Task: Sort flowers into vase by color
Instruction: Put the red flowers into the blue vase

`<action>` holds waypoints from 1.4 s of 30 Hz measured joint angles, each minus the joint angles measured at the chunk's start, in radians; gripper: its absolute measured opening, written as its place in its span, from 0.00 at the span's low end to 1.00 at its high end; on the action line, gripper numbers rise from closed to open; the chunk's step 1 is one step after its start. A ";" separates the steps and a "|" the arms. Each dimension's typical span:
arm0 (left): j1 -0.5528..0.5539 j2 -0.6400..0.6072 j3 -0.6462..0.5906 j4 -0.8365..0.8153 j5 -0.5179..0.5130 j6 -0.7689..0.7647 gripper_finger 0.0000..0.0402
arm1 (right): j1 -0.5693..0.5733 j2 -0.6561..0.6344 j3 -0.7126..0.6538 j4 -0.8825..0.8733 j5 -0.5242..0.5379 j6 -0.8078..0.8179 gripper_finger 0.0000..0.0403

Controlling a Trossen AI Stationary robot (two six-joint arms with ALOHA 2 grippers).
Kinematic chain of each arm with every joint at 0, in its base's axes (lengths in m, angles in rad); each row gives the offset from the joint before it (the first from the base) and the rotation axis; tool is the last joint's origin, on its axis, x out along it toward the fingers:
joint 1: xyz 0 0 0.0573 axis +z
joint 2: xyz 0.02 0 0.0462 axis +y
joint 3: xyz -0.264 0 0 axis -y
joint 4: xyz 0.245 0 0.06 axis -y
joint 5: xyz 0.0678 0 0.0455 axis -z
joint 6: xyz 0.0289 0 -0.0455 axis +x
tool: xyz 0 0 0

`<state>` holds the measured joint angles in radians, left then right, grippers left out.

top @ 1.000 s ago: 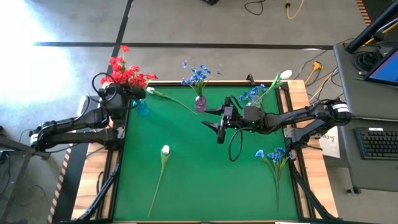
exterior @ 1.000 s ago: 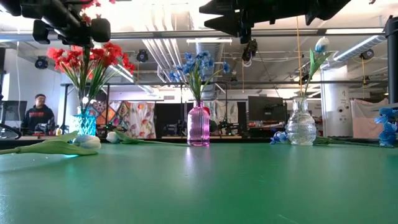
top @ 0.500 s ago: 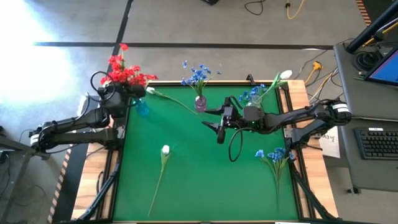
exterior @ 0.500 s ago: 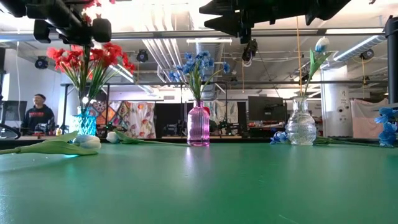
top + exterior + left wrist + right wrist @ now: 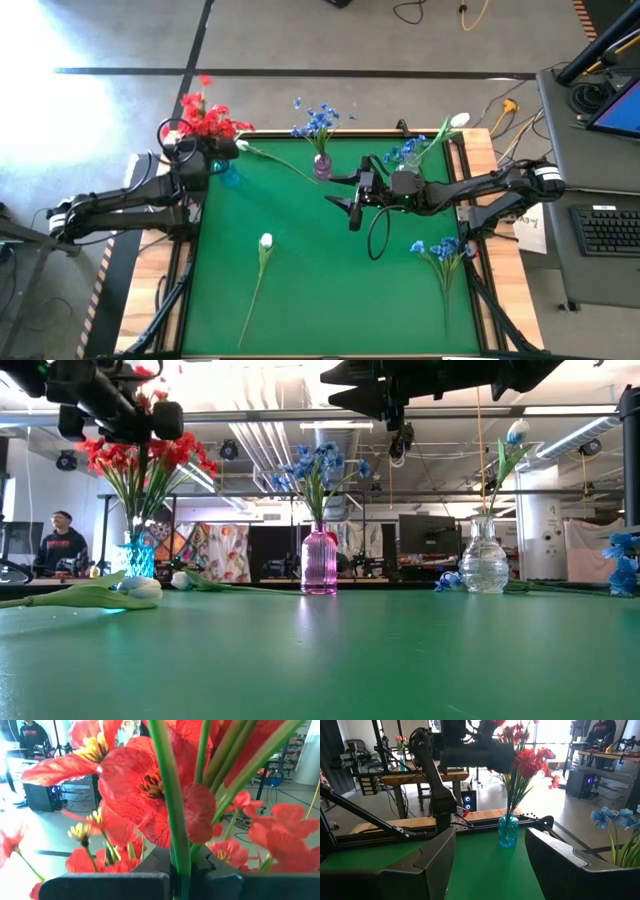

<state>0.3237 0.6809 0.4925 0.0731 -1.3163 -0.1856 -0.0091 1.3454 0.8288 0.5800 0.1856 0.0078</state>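
My left gripper hovers over the teal vase at the far left corner, shut on a red flower among the red bunch. My right gripper is open above mid-table, near the pink vase of blue flowers. The clear vase holds a white bud. One white tulip lies on the mat, another near the far edge. Loose blue flowers lie at the right. My left gripper pinches one red flower's green stem between its two fingers, just below the blooms. The fingers lie across the stem and come roughly level from the table's left. The stem stands upright with its bloom above the fingers; its lower end is hidden.
More blue flowers lie by the clear vase at the far right. A cable loops under the right arm. The mat's near half is bare apart from the tulip stem and the blue flowers at the right. A person sits in the room behind.
My left gripper has shifted a little toward the table's right and slightly down over the teal vase, still shut on the red flower, which moved with it.
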 joint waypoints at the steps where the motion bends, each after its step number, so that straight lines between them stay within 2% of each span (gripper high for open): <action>1: 0.000 -0.004 -0.008 0.001 0.000 -0.008 0.00 | 0.000 0.000 0.000 0.000 0.000 0.000 0.58; 42: 0.000 -0.028 -0.161 0.000 0.026 -0.150 0.00 | 0.000 0.000 0.000 0.010 0.000 -0.011 0.58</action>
<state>0.3233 0.6529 0.3316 0.0734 -1.2903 -0.3356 -0.0092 1.3457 0.8284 0.5900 0.1860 -0.0036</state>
